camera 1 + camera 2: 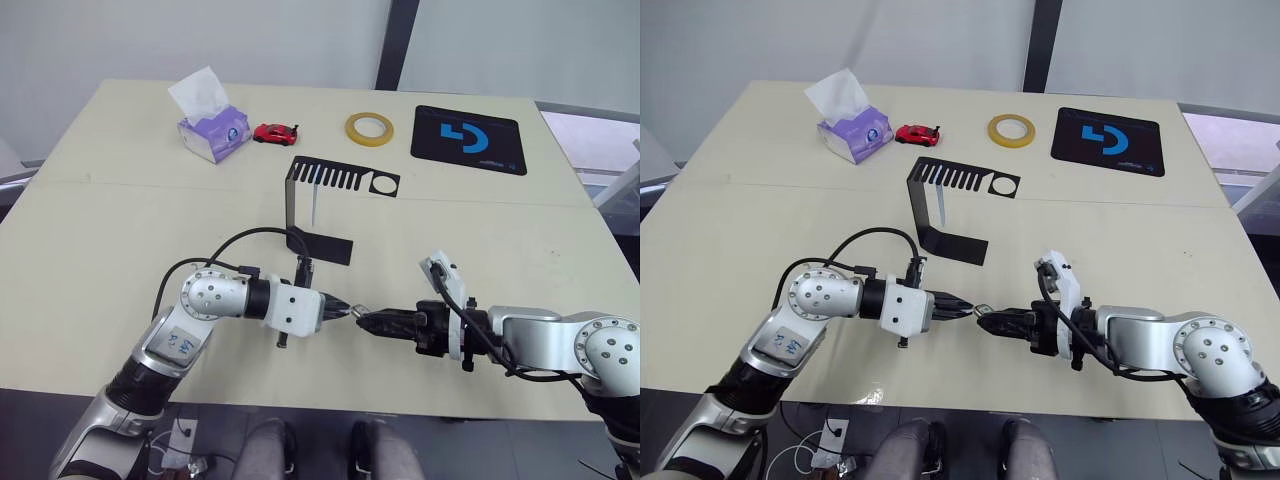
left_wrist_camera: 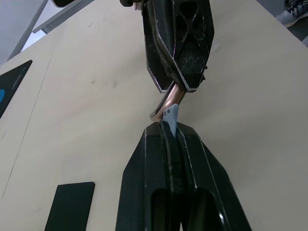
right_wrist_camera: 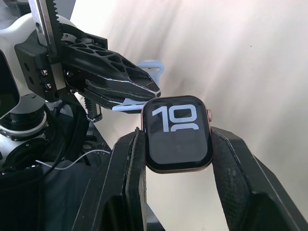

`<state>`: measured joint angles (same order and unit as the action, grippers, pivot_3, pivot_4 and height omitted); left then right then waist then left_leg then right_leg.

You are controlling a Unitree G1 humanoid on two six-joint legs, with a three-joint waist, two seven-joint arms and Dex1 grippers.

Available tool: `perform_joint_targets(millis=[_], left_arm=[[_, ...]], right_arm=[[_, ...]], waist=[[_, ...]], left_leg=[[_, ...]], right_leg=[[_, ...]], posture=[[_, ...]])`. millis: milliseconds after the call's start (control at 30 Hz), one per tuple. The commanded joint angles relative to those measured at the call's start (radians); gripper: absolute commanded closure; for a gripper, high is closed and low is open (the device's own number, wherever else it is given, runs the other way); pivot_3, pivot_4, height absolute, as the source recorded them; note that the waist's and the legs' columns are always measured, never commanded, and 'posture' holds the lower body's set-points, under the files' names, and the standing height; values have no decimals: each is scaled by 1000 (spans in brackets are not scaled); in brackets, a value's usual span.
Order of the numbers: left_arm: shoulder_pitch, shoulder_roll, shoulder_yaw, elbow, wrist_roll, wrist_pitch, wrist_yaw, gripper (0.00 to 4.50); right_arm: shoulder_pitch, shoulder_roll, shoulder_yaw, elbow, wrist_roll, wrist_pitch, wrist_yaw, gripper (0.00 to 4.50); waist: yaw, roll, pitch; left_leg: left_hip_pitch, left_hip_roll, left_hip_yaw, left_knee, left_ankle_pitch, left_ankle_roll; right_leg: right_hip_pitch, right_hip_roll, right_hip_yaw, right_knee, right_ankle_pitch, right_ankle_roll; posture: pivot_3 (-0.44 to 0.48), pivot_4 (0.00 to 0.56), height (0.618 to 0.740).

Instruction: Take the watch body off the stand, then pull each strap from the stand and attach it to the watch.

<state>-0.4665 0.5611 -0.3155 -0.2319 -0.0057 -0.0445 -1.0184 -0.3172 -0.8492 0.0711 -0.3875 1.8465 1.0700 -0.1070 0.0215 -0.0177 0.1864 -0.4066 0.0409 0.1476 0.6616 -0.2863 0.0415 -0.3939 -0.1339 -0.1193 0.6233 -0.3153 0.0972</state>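
Note:
The watch body (image 3: 178, 132), a small black square case with white digits, sits between the fingers of my right gripper (image 1: 368, 320), which is shut on it. My left gripper (image 1: 340, 310) is shut on a pale blue strap (image 2: 172, 115). The strap's end touches the edge of the watch body just above the table's front. Both grippers meet tip to tip. Behind them on the table stands the black stand (image 1: 345, 178). A second pale blue strap (image 1: 314, 200) hangs from one of its slots.
At the back of the table are a tissue box (image 1: 212, 130), a red toy car (image 1: 275, 132), a yellow tape roll (image 1: 369, 128) and a black mat with a blue logo (image 1: 468, 140). The table's front edge (image 1: 330, 405) runs just below both arms.

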Motion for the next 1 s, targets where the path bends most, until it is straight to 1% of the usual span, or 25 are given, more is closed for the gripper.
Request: perform_joint_targets(millis=[33,400,1000], left_arm=[[-16,-18,-21,-63,4,-2,9,4500],[-13,-38,-31,-66,29,21,23,4500],[-30,-58,-34,-93,39,126,24,4500]], right_arm=[[-21,6,1,-57,57,-20,11,2960],[-28,9,12,-65,73,-21,-4,2960],[-41,8,21,-66,81,-18,-10,2960]], waist=[[0,0,0],[0,0,0],[0,0,0]], left_leg=[[0,0,0,0,0,0],[0,0,0,0,0,0],[0,0,0,0,0,0]], right_leg=[[0,0,0,0,0,0],[0,0,0,0,0,0],[0,0,0,0,0,0]], posture=[[0,150,740],[0,150,740],[0,150,740]])
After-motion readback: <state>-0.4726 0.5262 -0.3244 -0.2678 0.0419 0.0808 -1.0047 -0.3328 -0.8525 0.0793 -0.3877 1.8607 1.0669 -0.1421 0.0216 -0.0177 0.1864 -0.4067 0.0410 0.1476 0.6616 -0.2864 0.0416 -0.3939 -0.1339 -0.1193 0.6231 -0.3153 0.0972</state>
